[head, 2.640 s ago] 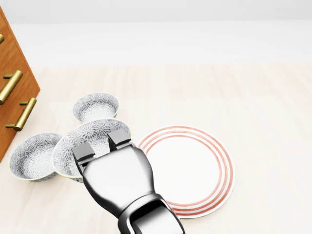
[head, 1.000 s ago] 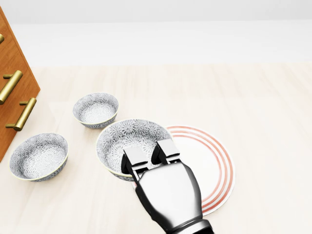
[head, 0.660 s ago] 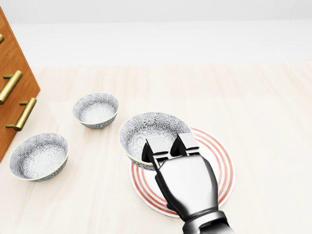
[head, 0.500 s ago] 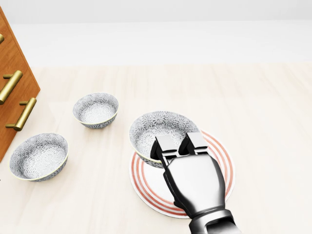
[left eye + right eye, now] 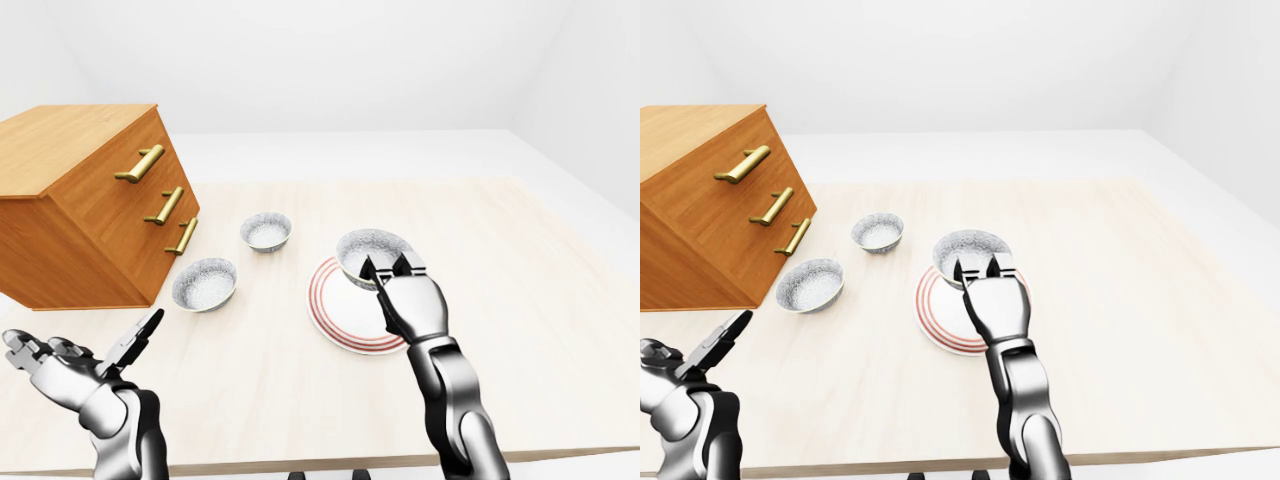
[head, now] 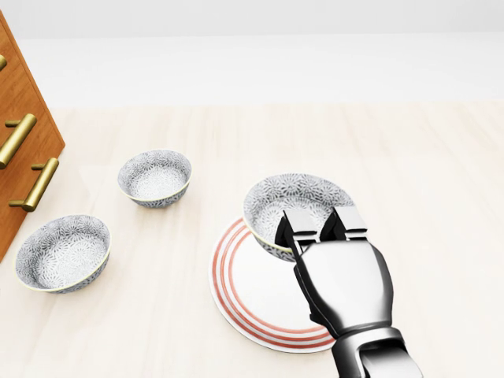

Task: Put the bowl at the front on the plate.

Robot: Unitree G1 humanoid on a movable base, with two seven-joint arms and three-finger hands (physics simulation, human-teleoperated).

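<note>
1. The right robot hand point(image 6: 339, 272) is clamped on the near rim of the patterned bowl point(image 6: 295, 197), with its fingers point(image 6: 293, 227) hooked over the edge. That pinch should stay firm until the bowl is down.
2. In the head view the bowl hangs over the upper right part of the red-ringed plate point(image 6: 248, 303), and its far side reaches past the plate's upper rim. It looks off centre, so it should come toward the lower left of the frame until it sits inside the rings.
3. I cannot tell whether its foot already touches the plate. Lower it slowly and level, because a rim grip will likely let the bowl tip.
4. Spread the fingers only once the bowl rests flat, then lift straight up so it is not dragged.
5. The left robot hand point(image 5: 75, 362) is at the lower left of the left-eye view, fingers spread and holding nothing, well apart from the work. The upper spare bowl point(image 6: 155, 177) and lower spare bowl point(image 6: 63, 252) are also well apart, beside the wooden drawer chest point(image 6: 24, 118) on the counter point(image 6: 425, 181).
</note>
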